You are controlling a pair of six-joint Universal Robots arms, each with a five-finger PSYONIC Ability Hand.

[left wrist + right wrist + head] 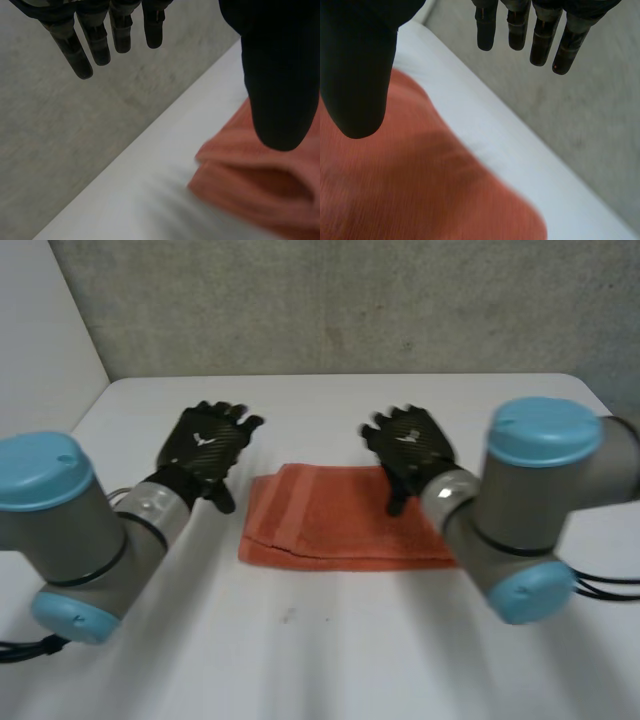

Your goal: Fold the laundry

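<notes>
The left hand [205,443] has its fingers [97,45] straight and spread, gripping nothing. It hovers over bare bench [300,640], just beside the left end of the orange towel [340,525]. In its wrist view the thumb hangs above that end's layered edge. The right hand [410,445] is equally slack, fingers [542,40] extended and empty, and sits over the towel's far right corner, so it is the nearer of the two. The towel lies flat between the arms with its long axis running left to right, and it looks already doubled. A further fold would probably bring one short end toward the other.
</notes>
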